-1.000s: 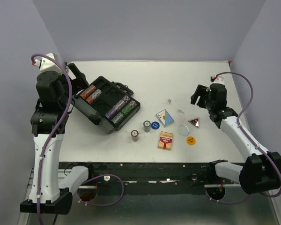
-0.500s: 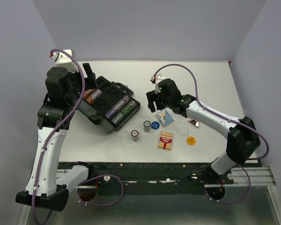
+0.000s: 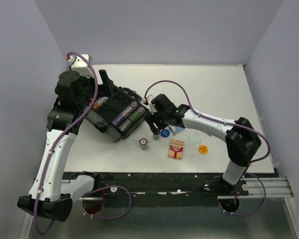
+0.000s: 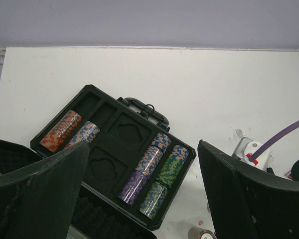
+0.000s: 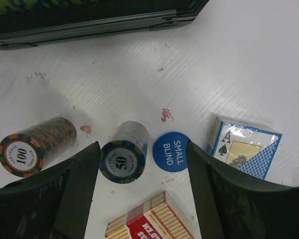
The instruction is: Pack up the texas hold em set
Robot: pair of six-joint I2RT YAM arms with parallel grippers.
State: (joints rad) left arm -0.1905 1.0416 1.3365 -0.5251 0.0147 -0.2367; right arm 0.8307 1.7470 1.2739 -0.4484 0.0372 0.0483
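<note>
The black case point(image 3: 105, 118) lies open at the left, with rows of chips point(image 4: 154, 172) in its right slots and two rows point(image 4: 70, 130) at its left end. My left gripper point(image 3: 102, 85) is open and empty above the case, which shows between its fingers in the left wrist view point(image 4: 143, 149). My right gripper point(image 3: 154, 123) is open just above the table point(image 5: 142, 147). Between its fingers stand a "50" chip stack point(image 5: 123, 152) and the blue "small blind" button point(image 5: 170, 152), untouched. A "100" chip stack point(image 5: 35, 147), the blue deck point(image 5: 244, 149) and the red deck point(image 5: 149, 224) lie around it.
A clear button point(image 3: 195, 138) and an orange button point(image 3: 203, 149) lie right of the red deck point(image 3: 177, 149). The case's front edge point(image 5: 89, 22) is just beyond the right gripper. The case's open lid point(image 4: 10, 164) is at the left. The table's near edge point(image 3: 164, 173) is below.
My right arm has swung from the table's right side leftward and down over the loose chip stacks and blue button. My left arm has moved right, over the open case.
</note>
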